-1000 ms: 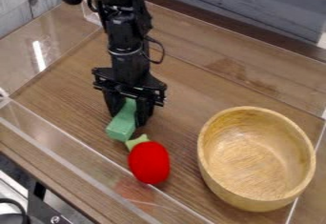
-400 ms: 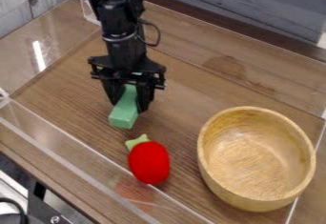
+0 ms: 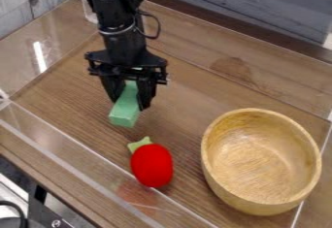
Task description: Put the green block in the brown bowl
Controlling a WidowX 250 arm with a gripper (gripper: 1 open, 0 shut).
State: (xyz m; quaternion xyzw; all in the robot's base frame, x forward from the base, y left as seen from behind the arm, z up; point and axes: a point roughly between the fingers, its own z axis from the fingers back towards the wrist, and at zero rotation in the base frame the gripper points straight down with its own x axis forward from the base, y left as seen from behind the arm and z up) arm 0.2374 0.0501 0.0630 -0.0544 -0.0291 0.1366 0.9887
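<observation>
A wood-grain surface (image 3: 247,67) fills the view, with a clear plastic wall (image 3: 78,174) along its near and left edges. On it are one bowl, one block and one red toy. One black robot arm (image 3: 115,14) reaches down from the top left. Its hand (image 3: 127,94) points straight down and is closed on the upper end of the green block (image 3: 126,110), fingers (image 3: 115,89) pressing it on both sides. The block hangs tilted, and whether its lower end touches the surface cannot be told. It lies well to the left of the brown bowl (image 3: 223,125). The bowl stands upright at the lower right and holds nothing. The red strawberry toy (image 3: 151,163), green-topped, lies just left of the bowl, nearer the front than the block.
</observation>
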